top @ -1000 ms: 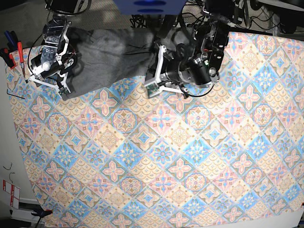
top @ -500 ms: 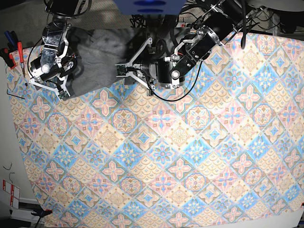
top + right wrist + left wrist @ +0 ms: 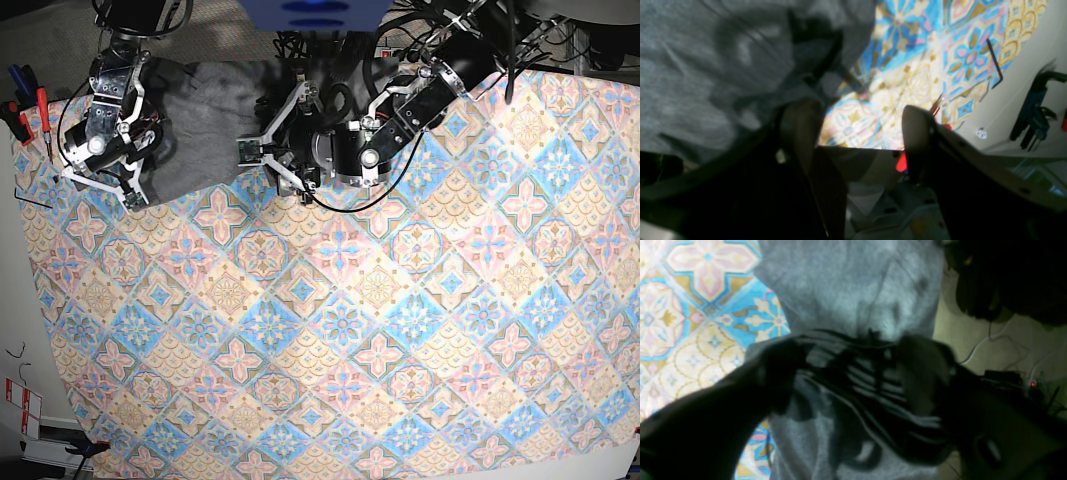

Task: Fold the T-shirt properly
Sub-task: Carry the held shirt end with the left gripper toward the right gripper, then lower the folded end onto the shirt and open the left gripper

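Mid-fold: the soft heather-grey T-shirt (image 3: 200, 110) sits bunched, left gripper (image 3: 853, 373) looks open over it (blurry), right gripper (image 3: 857, 133) open, empty; next, regrasp an edge.

T-shirt (image 3: 205, 125) lies on tablecloth (image 3: 400, 330) between both grippers
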Tool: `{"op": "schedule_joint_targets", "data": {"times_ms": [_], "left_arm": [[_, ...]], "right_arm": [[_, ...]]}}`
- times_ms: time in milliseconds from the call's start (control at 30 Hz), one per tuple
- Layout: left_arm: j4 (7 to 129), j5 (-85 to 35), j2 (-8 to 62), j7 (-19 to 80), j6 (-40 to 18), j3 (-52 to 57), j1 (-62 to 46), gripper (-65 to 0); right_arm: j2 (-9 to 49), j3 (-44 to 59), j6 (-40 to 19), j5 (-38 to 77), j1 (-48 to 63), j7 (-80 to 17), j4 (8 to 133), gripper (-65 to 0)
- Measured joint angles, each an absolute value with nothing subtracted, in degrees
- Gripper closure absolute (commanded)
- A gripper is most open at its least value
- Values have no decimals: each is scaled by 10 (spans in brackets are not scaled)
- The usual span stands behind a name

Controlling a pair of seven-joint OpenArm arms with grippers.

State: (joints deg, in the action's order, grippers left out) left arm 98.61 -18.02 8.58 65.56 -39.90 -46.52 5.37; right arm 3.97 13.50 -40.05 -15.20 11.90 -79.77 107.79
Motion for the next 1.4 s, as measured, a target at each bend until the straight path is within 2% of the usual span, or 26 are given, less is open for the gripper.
{"op": "schedule_joint_targets", "data": {"times_ms": [200,367,467,600,867,1000,1133,1400], "left_arm": [[986,-180,65,595,-401,-448,54,-519],[987,-185,9,594,-401,-302,21,-519],[988,-180,17,606,-397,-183,-13,-519],[989,-179,29,651,-396,-90,-53,-519],[1041,-265,68,716,-399,-18,-143,-518],[1053,-299,75,718,-399,44,-169,-468],[1053,-316,101,720,-397,57,-183,-419],[1052,-377,98,723,-398,25,-229,-446]], "right_arm": [[34,135,-401,-153,119,-798,1078,-405],[18,132,-401,-149,120,-796,1078,-405],[22,139,-401,-157,119,-798,1078,-405],[21,138,-401,-153,119,-799,1078,-405],[21,135,-401,-155,119,-800,1078,-405],[21,134,-401,-155,119,-800,1077,-405],[21,134,-401,-155,119,-800,1077,-405],[22,127,-401,-157,119,-801,1077,-405]]}}
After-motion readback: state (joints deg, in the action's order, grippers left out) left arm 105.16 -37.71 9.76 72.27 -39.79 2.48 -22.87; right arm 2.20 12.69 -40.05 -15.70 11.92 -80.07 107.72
